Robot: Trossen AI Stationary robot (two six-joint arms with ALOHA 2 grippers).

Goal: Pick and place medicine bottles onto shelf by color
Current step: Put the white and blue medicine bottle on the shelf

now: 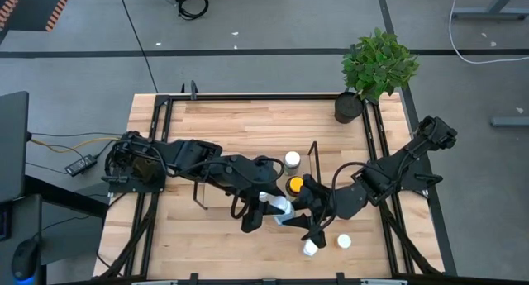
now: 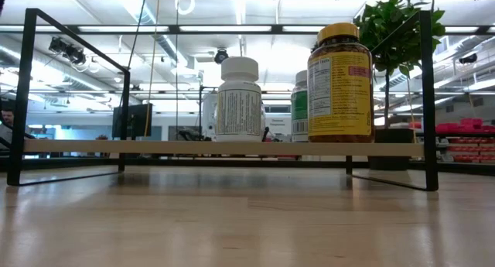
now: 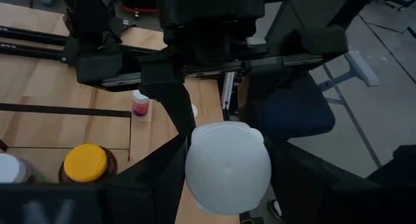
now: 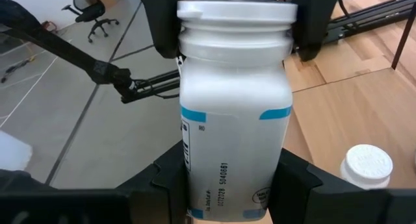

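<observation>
Right gripper (image 4: 227, 185) is clamped on the body of a white plastic medicine bottle with a blue-banded label (image 4: 231, 87), holding it in the air just in front of the low black wire shelf (image 1: 312, 157). We see the left gripper (image 3: 224, 162) meeting it there, its fingers closing around the same bottle's wide white cap. Both arms are at one bottle, which we read as the left gripper working the cap while the right holds the bottle.

On the shelf stand a large amber bottle with a yellow cap (image 2: 339, 89) and a white-capped white bottle (image 2: 238, 104), side by side towards one end, with a green-labelled bottle (image 2: 300, 104) showing between them. Two small white-capped bottles (image 1: 311, 248) (image 1: 344, 241) wait on the wooden table, farther from the shelf than the grippers, not yet sorted.
</observation>
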